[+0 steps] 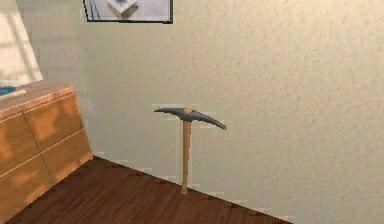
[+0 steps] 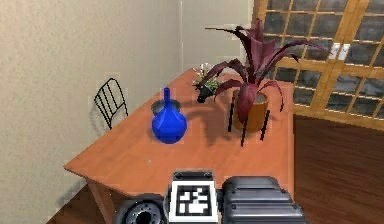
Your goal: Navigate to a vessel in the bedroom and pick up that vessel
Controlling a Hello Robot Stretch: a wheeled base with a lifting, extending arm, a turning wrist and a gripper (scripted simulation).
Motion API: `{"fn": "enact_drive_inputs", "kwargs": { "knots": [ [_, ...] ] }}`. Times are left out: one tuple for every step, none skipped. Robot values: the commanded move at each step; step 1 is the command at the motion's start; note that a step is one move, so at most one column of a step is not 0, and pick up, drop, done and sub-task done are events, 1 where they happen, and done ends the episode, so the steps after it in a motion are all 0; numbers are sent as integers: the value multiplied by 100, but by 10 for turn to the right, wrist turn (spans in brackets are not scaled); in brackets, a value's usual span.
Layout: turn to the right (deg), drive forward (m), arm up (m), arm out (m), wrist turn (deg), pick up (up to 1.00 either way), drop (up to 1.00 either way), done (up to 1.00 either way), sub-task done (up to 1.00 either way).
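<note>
One blue vase (image 2: 168,122) stands clear of the table's (image 2: 130,160) edges.

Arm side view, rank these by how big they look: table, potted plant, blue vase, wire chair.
1. wooden table
2. potted plant, with its dark red leaves
3. blue vase and black wire chair: about alike. The chair stands farther off, so I leave them unranked.

Black ribbed body (image 2: 262,200) beside a white, black-marked square tag (image 2: 191,199).
</note>
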Motion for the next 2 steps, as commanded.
{"fn": "enact_drive_inputs", "kwargs": {
  "knots": [
    [0, 0, 0, 50, 0, 0, 0, 0, 0],
    [0, 0, 0, 0, 450, 0, 0, 0, 0]
  ]
}}
